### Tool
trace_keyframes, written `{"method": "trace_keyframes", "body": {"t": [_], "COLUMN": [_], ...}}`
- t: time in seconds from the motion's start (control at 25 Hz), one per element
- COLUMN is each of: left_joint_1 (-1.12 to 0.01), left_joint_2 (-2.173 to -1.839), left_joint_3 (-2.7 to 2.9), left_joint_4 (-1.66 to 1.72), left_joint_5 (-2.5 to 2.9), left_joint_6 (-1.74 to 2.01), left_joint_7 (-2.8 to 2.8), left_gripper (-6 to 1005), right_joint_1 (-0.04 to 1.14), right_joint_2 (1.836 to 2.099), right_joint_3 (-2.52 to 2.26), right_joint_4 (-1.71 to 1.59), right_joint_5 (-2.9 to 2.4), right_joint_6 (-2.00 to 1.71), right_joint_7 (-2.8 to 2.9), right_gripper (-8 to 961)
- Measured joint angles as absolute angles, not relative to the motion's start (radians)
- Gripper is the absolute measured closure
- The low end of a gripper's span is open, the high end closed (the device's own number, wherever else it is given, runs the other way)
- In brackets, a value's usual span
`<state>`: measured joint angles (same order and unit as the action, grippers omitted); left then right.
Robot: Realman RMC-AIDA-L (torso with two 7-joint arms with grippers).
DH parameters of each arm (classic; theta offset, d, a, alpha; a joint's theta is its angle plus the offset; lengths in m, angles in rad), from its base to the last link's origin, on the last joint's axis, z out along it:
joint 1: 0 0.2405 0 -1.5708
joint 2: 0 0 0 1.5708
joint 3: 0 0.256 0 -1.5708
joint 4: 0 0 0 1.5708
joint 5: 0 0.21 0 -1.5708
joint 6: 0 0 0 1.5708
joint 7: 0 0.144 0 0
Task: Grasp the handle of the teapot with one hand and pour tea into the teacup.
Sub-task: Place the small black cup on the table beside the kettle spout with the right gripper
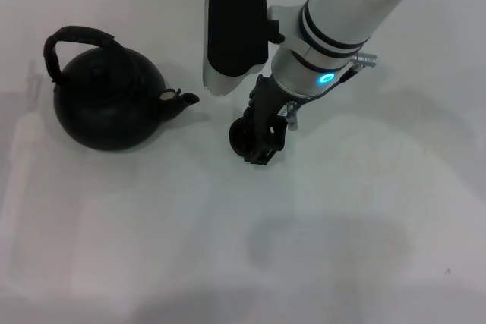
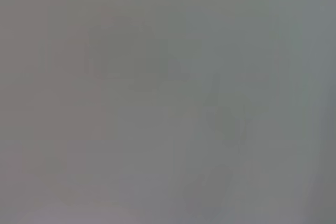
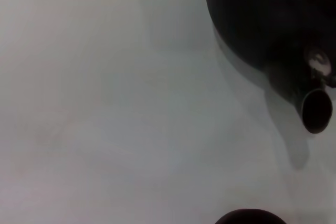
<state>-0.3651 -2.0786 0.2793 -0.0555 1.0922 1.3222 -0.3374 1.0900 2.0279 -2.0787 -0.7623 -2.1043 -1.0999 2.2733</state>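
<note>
The black teapot (image 1: 106, 104) stands at the left of the white table, its arched handle (image 1: 76, 39) upright over the lid and its short spout (image 1: 182, 102) pointing right. The small dark teacup (image 1: 241, 136) sits right of the spout, a short gap away. My right gripper (image 1: 264, 142) is down at the cup's right side, right against it. The right wrist view shows the teapot body (image 3: 262, 14), its spout (image 3: 315, 111) and the cup's rim (image 3: 249, 217) at the picture's edge. The left gripper is out of view; the left wrist view shows only grey blur.
The white table (image 1: 342, 225) stretches out in front and to the right. My right arm's white and black forearm (image 1: 231, 32) reaches in from the upper right, above the cup.
</note>
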Motion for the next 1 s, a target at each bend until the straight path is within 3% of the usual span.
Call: {"method": "trace_keyframes", "body": {"t": [1.0], "left_joint_1": [-0.345], "left_joint_2": [-2.079], "left_joint_3": [0.283], "left_joint_4": [-0.071], "left_joint_5": [1.096], "left_joint_6": [1.326], "left_joint_7": [-0.374], "left_gripper": [362], "right_joint_1": [1.06], "right_joint_2": [2.028], "right_joint_3": [-2.102], "right_joint_4": [-0.772], "right_joint_5": [-2.055], "right_joint_6": [-1.088], "right_joint_7": [2.273], "right_gripper": [184]}}
